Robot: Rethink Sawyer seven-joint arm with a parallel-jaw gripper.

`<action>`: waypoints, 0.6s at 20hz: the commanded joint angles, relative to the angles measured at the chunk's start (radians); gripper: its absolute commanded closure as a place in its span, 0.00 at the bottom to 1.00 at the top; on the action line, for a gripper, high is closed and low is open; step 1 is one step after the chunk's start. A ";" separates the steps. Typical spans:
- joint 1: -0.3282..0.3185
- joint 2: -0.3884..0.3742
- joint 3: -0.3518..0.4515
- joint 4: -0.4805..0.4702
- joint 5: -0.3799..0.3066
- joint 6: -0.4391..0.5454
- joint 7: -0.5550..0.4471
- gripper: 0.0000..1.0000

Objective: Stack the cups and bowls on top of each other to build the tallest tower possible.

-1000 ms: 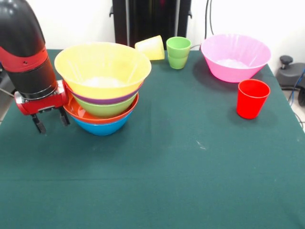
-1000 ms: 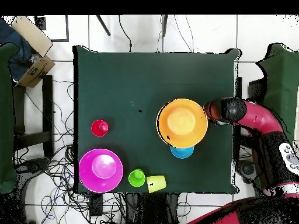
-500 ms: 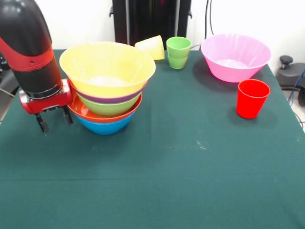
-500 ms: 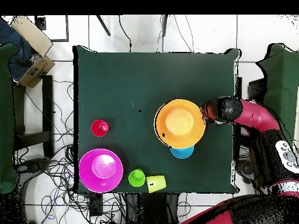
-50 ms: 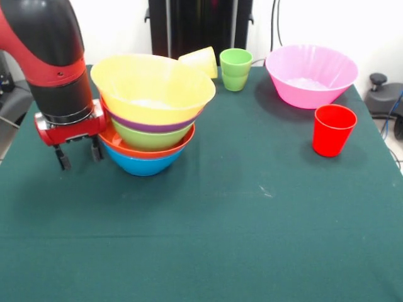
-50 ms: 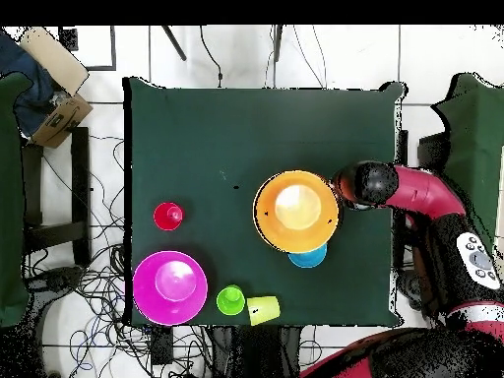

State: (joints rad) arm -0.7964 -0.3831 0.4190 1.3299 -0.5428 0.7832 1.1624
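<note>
Your gripper hangs low over the green cloth of the table, pressed against the side of the tower. Its two dark fingers point down, spread apart with nothing between them; the inner one sits right at the blue base bowl. The red body of the gripper touches the red-orange rim.

The tower stands as a nested pile: blue at the bottom, then red-orange, green, a thin purple band, and the large yellow-orange bowl on top. The upper bowls lean away from the gripper and sit off-centre on the base. In the overhead view a small blue bowl shows just beside the pile, partly under the yellow-orange rim.

The large pink bowl stands upright near the table's far corner, well apart from the tower. The red cup stands upright close in front of it. The light green cup stands upright at the far edge, between the pink bowl and the tower. The yellow cup lies on its side just beside the green cup and close behind the yellow-orange rim; whether they touch cannot be told.

Beyond the table, the overhead view shows a cardboard box.
</note>
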 commanded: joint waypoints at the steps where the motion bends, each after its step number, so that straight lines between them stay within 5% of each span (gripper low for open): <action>1: 0.059 0.022 -0.028 0.090 0.013 -0.042 0.145 0.00; 8: 0.034 0.031 -0.044 0.069 -0.019 -0.038 0.067 0.00; 12: -0.188 -0.110 0.045 0.113 -0.054 0.064 -0.370 0.00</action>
State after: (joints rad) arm -0.8439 -0.4107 0.4282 1.3627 -0.5376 0.7866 1.1545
